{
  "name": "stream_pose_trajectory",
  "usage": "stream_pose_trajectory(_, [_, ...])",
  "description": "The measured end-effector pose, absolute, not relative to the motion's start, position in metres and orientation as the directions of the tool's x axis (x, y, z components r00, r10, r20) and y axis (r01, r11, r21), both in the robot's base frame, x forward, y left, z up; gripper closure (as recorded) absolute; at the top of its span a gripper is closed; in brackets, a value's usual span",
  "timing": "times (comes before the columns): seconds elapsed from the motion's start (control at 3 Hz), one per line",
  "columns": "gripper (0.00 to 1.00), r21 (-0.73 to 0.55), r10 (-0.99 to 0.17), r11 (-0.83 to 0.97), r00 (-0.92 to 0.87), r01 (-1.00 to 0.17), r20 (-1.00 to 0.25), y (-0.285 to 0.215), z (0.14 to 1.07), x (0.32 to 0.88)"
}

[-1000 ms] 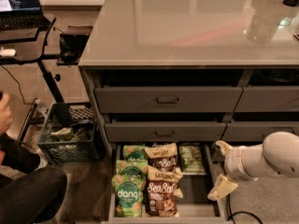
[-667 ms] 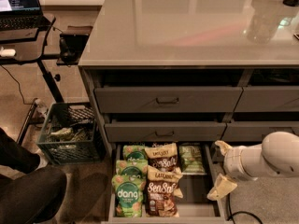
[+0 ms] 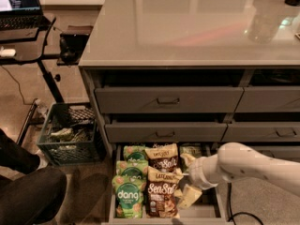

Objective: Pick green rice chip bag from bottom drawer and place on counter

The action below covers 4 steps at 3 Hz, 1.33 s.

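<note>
The bottom drawer (image 3: 208,211) is pulled out under the counter (image 3: 187,27). Three green rice chip bags lie in a column at its left: front (image 3: 127,196), middle (image 3: 132,170), back (image 3: 134,152). Brown-and-cream Sea Salt bags (image 3: 161,193) lie beside them, and a paler green bag (image 3: 191,150) lies at the back. My gripper (image 3: 188,178) hangs over the drawer's middle, just right of the Sea Salt bags. It is open and empty, with one finger (image 3: 187,159) toward the back and the other (image 3: 190,196) toward the front. The white arm reaches in from the right.
Two closed grey drawer fronts (image 3: 168,100) sit above the open drawer. A green crate (image 3: 70,139) stands on the floor to the left. A black desk with a laptop (image 3: 18,1) is at far left. A person's legs (image 3: 28,191) are at bottom left. A cable (image 3: 234,214) lies on the floor at right.
My gripper and arm have moved left, from beside the drawer's right edge to over its middle, close to the Sea Salt bags. The bags have not moved.
</note>
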<state>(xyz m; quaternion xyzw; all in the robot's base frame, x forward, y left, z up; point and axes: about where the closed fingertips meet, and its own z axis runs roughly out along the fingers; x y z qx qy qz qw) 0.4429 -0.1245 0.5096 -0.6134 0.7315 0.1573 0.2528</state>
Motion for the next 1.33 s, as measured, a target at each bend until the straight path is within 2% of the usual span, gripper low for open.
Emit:
stream_pose_trajectory(0.33, [0.0, -0.066, -0.796, 0.14, -0.072, -0.988, -0.601, -0.078, 0.481, 0.463])
stream_pose_trajectory(1.0, [0.0, -0.034, -0.772, 0.153, -0.098, -0.988, -0.628, -0.068, 0.458, 0.463])
stream_pose_trajectory(1.33, [0.0, 0.024, -0.737, 0.202, -0.169, -0.979, -0.654, -0.047, 0.398, 0.469])
